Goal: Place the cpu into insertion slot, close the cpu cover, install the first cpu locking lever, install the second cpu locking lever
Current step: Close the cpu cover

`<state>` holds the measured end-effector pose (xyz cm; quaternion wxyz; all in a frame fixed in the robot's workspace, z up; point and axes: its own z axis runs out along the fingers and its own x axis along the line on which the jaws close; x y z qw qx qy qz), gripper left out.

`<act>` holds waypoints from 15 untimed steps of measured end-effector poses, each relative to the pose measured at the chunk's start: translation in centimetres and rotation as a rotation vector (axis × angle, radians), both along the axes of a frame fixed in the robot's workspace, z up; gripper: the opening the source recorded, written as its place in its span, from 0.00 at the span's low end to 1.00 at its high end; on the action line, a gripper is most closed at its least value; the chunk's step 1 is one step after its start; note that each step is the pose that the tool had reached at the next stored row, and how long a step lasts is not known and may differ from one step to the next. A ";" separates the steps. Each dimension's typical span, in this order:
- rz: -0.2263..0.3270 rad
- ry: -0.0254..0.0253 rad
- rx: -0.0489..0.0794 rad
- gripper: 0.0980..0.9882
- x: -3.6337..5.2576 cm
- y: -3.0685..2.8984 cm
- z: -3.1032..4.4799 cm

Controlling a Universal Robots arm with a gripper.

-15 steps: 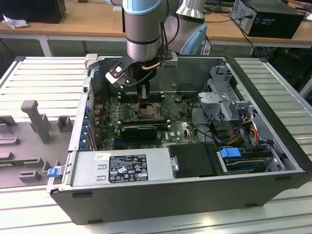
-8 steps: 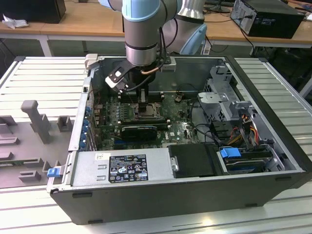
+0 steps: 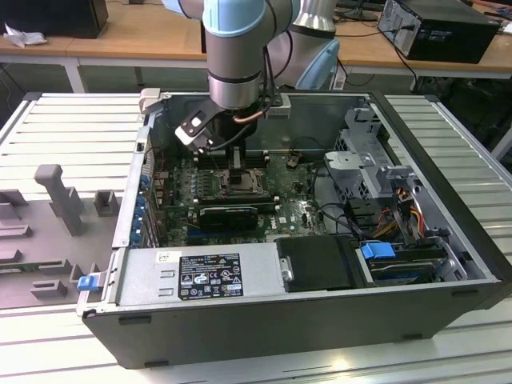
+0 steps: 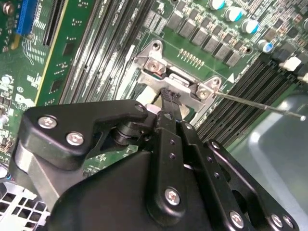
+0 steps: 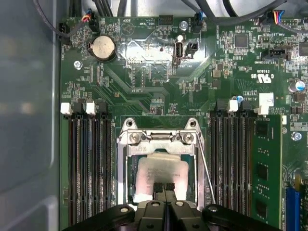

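My gripper (image 3: 240, 166) reaches down into the open computer case, over the insertion slot (image 3: 240, 182) on the green motherboard. In the first wrist view its black fingertips (image 5: 169, 187) are pressed together, shut, with their tips over the near side of the socket. The cpu (image 5: 161, 168), pale silver-grey, lies in the socket. The dull silver cpu cover (image 5: 159, 137) frames it, and the chip shows through the cover's window. A thin wire locking lever (image 5: 206, 166) runs along one side of the socket. In the second wrist view the lever (image 4: 260, 103) slants away past the cover's hinge plate (image 4: 159, 65).
Black memory slots (image 5: 89, 163) flank the socket, with a green memory module (image 5: 264, 168) beyond one bank. A coin cell (image 5: 102, 47) sits further up the board. A black expansion card (image 3: 228, 214), the power supply (image 3: 200, 276) and a drive cage (image 3: 360, 156) crowd the case.
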<state>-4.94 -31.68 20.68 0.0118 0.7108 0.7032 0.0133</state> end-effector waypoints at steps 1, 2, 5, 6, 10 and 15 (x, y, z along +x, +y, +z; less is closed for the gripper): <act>0.000 0.0001 0.000 0.01 0.19 -0.01 0.01; 0.000 0.0001 0.000 0.01 0.34 -0.01 0.01; 0.002 -0.0032 0.000 0.01 0.70 -0.01 0.07; 0.004 -0.0131 0.000 0.01 0.60 -0.01 0.20; 0.004 -0.0356 0.000 0.01 -0.66 -0.01 0.31; 0.004 -0.0474 -0.001 0.01 -1.39 -0.02 -0.27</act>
